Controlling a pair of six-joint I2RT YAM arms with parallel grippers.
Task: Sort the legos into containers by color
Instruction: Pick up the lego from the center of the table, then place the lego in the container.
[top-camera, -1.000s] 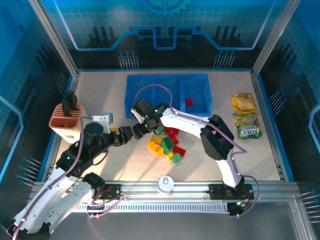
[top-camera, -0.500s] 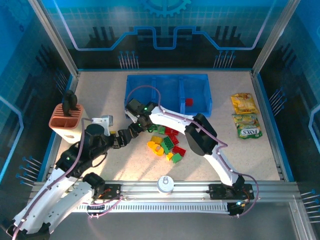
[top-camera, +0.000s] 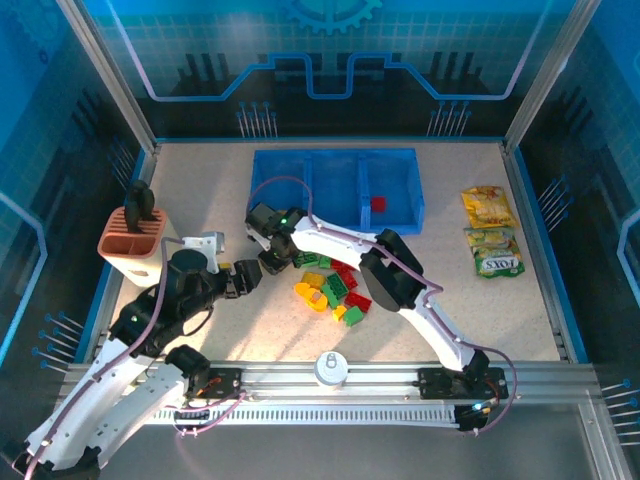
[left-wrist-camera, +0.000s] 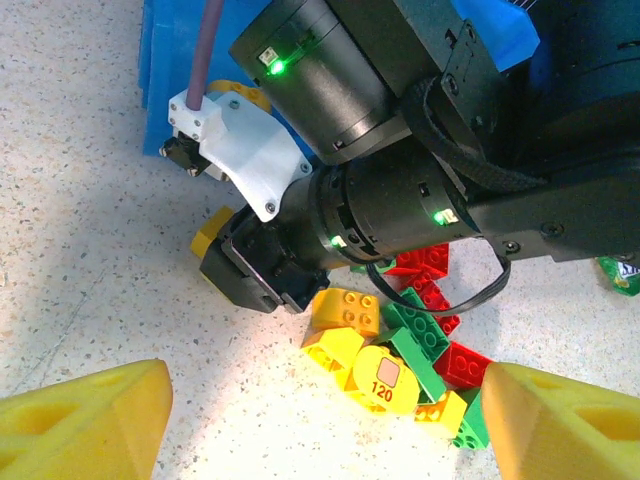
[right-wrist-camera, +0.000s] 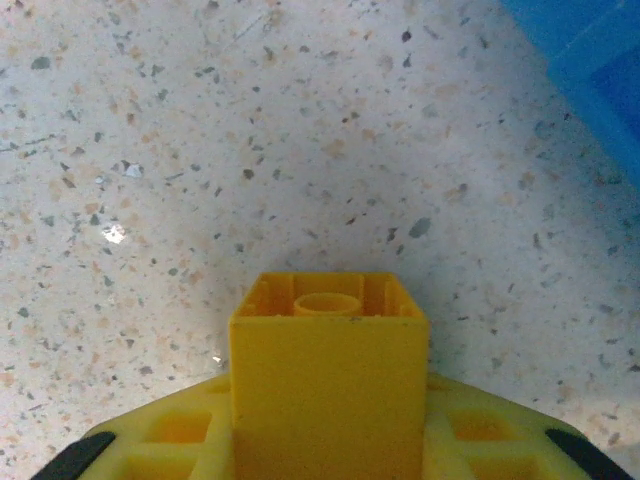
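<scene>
A pile of red, green and yellow legos lies on the table in front of the blue tray of containers. One red lego sits in the right compartment. My right gripper hangs left of the pile, shut on a yellow lego just above the speckled table. That held lego and the right gripper also appear in the left wrist view. My left gripper is open beside it; its yellow fingers frame the pile from the near side, holding nothing.
A salmon slotted holder with black utensils stands at the left edge. Two snack packets lie at the right. A white round knob sits on the front rail. The tray's corner is close at upper right.
My right gripper has moved left, away from the pile, and shut on a yellow lego. The left gripper has barely moved and stays open.
</scene>
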